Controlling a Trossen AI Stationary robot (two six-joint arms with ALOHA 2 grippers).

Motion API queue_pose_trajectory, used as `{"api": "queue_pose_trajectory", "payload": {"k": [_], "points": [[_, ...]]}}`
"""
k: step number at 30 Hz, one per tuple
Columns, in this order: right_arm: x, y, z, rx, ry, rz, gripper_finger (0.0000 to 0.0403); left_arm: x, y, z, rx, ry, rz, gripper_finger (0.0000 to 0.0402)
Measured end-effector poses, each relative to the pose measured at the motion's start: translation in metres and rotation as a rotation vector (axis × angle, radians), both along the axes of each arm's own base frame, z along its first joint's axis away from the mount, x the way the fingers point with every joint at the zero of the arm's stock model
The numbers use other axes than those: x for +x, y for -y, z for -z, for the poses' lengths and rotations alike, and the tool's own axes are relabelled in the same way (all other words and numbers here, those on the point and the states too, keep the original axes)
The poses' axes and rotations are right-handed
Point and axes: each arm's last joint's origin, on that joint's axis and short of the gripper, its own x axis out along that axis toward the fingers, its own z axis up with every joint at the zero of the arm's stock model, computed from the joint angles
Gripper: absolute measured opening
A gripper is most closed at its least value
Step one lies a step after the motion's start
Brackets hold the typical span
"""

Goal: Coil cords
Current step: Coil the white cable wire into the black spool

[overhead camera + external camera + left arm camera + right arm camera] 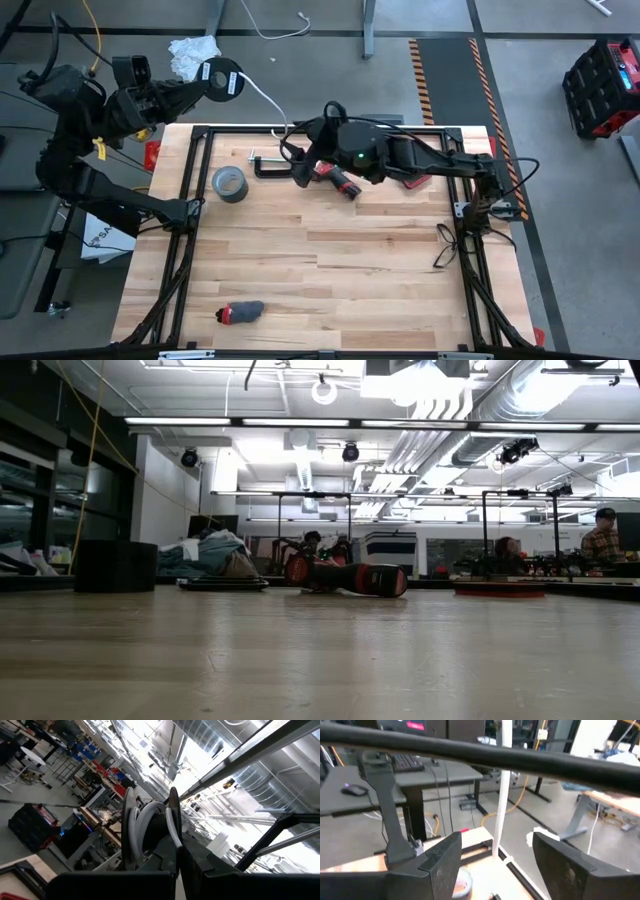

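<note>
The white cable (262,97) vanishes beneath the right arm (420,158) at the table's far edge.

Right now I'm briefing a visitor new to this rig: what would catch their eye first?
The left gripper stands out, lifted beyond the table's far-left corner, jaws shut on a black disc wound with white cable. The cable trails to the right gripper, open-jawed by the far edge, near a grey tape roll.

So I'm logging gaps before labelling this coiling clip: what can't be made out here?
- High view: where the white cable goes after the right gripper; the arm covers it.
- Left wrist view: the disc shows edge-on in the left gripper; its face is hidden.
- Low view: neither gripper appears.
</note>
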Motion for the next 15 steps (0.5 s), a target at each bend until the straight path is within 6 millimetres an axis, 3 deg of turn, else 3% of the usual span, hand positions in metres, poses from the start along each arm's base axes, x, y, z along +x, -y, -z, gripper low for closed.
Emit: {"api": "queue_pose_trajectory", "payload": {"k": [11, 15], "points": [[0.011, 0.016, 0.017, 0.03, -0.053, 0.051, 0.0199, 0.0, 0.0, 0.0, -0.001, 0.004, 0.008, 0.0], [0.01, 0.016, 0.022, 0.023, -0.098, 0.065, 0.0164, 0.0, 0.0, -0.001, 0.001, 0.006, 0.008, 0.0]]}}
